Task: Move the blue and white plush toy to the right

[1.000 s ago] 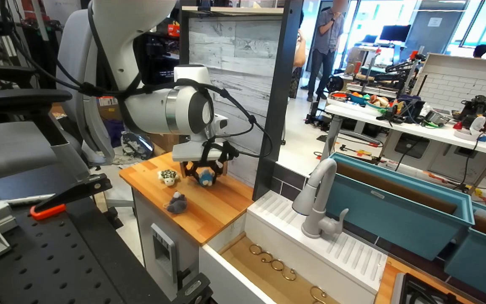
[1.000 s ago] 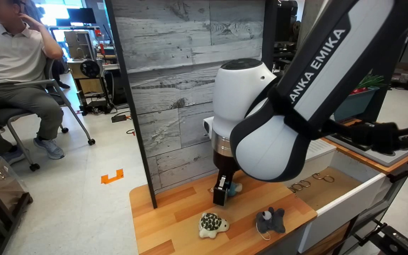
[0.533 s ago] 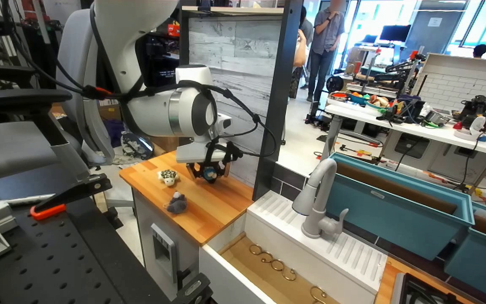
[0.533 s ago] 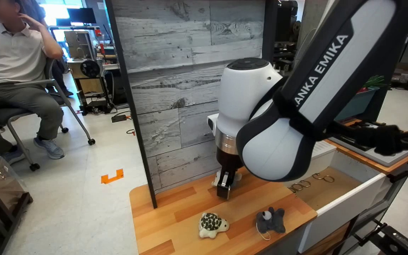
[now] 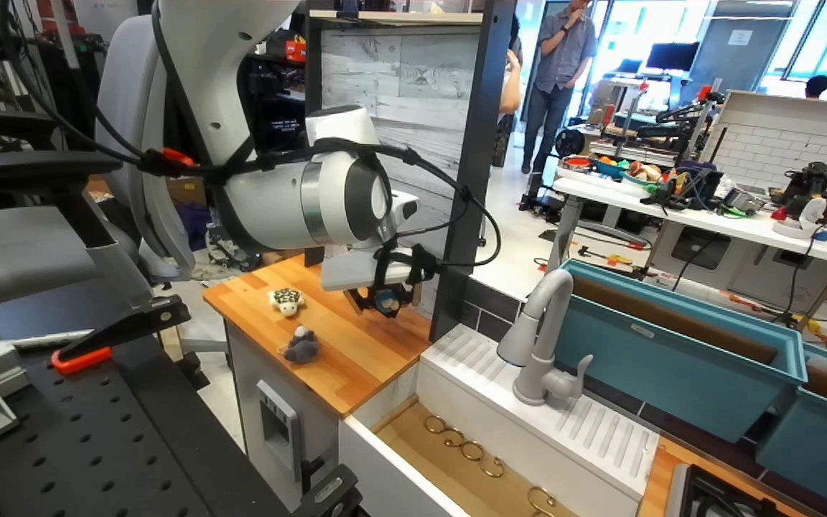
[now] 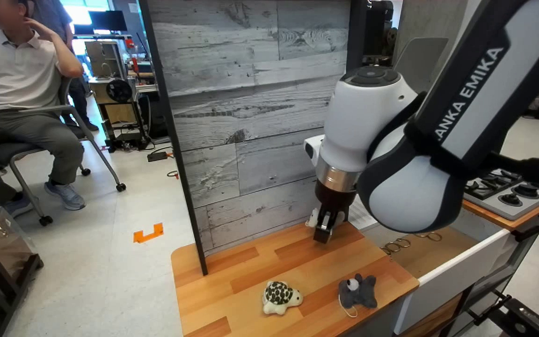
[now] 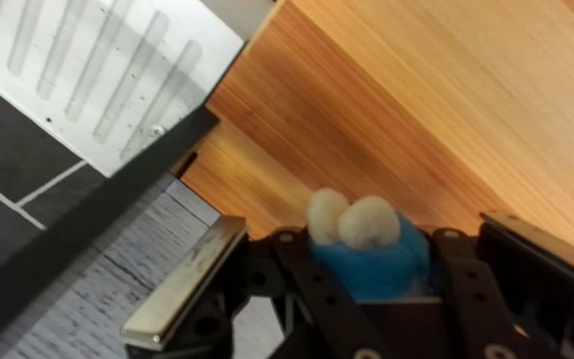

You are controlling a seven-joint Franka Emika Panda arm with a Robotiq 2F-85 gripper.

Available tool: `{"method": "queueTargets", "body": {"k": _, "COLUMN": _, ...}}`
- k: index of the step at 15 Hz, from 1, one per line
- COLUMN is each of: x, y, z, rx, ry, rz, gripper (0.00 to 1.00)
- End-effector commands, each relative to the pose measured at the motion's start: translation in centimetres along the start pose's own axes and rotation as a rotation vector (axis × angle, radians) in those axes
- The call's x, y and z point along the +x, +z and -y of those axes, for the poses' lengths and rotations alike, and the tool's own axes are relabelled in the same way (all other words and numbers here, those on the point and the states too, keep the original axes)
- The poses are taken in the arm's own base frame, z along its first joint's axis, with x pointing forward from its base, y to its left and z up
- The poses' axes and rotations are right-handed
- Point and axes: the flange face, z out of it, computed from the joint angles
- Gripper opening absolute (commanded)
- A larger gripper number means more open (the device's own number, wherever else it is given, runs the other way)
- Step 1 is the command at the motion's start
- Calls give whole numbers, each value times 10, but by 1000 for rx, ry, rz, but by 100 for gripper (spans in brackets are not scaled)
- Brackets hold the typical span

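Countertop [image 7: 416, 124] below, gripper [image 7: 366, 242] holds blue plush [image 7: 376, 269], clear only in wrist view.

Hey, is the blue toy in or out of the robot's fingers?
In: the wrist view shows the blue and white plush toy between the fingers, one against each side.

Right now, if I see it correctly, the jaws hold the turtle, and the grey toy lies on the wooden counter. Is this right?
Not the turtle: the jaws hold the blue toy, as the wrist view shows. The turtle lies on the wooden counter in both exterior views. The grey toy does lie there, as you say.
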Motion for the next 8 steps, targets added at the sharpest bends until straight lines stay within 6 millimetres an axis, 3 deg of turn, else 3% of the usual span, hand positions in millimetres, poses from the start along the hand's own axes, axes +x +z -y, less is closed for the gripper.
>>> {"method": "queueTargets", "body": {"k": 1, "x": -23, "y": -23, "z": -6, "rx": -32, "ry": 23, "rz": 34, "gripper": 2}}
{"method": "queueTargets", "body": {"k": 8, "x": -55, "y": -26, "z": 13, "rx": -2, "ry": 42, "rz": 167, "gripper": 2}}
